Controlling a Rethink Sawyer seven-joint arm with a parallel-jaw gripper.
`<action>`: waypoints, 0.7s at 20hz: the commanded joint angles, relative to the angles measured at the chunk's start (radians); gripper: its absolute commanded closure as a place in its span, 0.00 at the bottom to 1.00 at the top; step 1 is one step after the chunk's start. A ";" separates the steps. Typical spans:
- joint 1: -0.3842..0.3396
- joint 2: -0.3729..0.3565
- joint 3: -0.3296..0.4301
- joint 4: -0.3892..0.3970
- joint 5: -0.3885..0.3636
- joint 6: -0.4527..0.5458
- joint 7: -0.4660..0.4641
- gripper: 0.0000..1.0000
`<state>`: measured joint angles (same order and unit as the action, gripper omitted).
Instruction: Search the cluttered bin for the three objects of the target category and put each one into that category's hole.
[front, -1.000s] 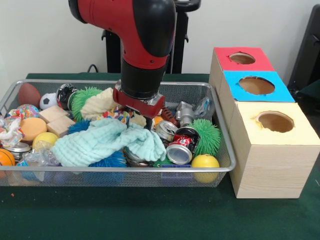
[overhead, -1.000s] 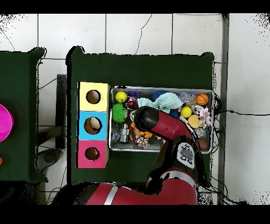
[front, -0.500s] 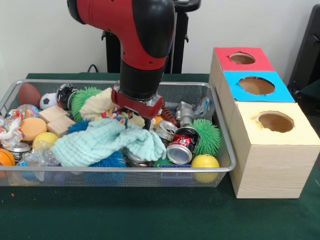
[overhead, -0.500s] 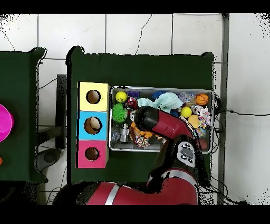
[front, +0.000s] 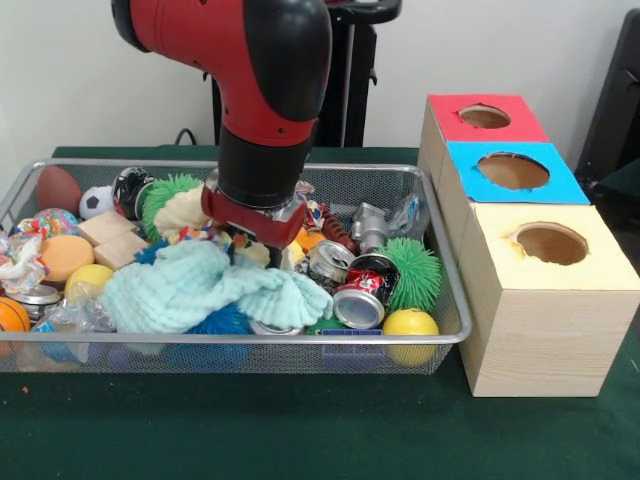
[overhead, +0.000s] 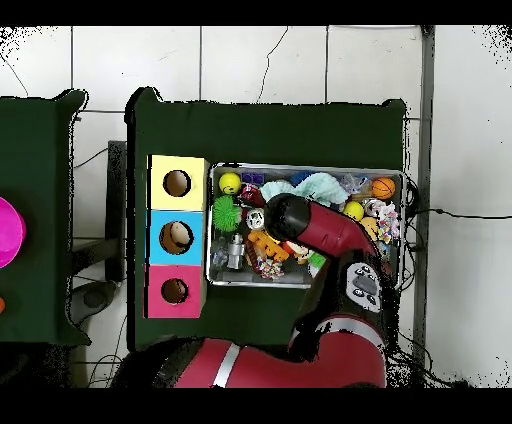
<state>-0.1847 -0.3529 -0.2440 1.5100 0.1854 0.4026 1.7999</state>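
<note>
The silver wire-mesh bin (front: 240, 341) lies on the green table, full of mixed clutter; it also shows in the overhead view (overhead: 300, 284). My gripper (front: 252, 244) reaches down into the bin's middle, its tip sunk among the objects beside a mint-green cloth (front: 190, 285). In the overhead view the red arm (overhead: 300, 222) covers it. Three wooden boxes stand to the right of the bin, each with a round hole: red top (front: 485, 118), blue top (front: 512, 172), yellow top (front: 550, 245).
In the bin lie crushed cans (front: 360, 298), a green spiky ball (front: 412, 272), a yellow ball (front: 410, 325), wooden blocks (front: 110, 238), a brown football (front: 57, 187), a small soccer ball (front: 96, 201) and an orange ball (front: 10, 314).
The arm and gripper have shifted left in the front view, staying low in the bin. The mint-green cloth has bunched up a little but lies in about the same place.
</note>
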 joint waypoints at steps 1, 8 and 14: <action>-0.053 0.031 0.099 -0.067 -0.065 0.093 -0.010 0.00; -0.168 0.003 0.155 -0.115 -0.141 0.175 -0.155 0.00; -0.258 0.003 0.214 -0.158 -0.234 0.216 -0.226 0.00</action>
<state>-0.3600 -0.3700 -0.1554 1.4267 0.0514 0.5012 1.7997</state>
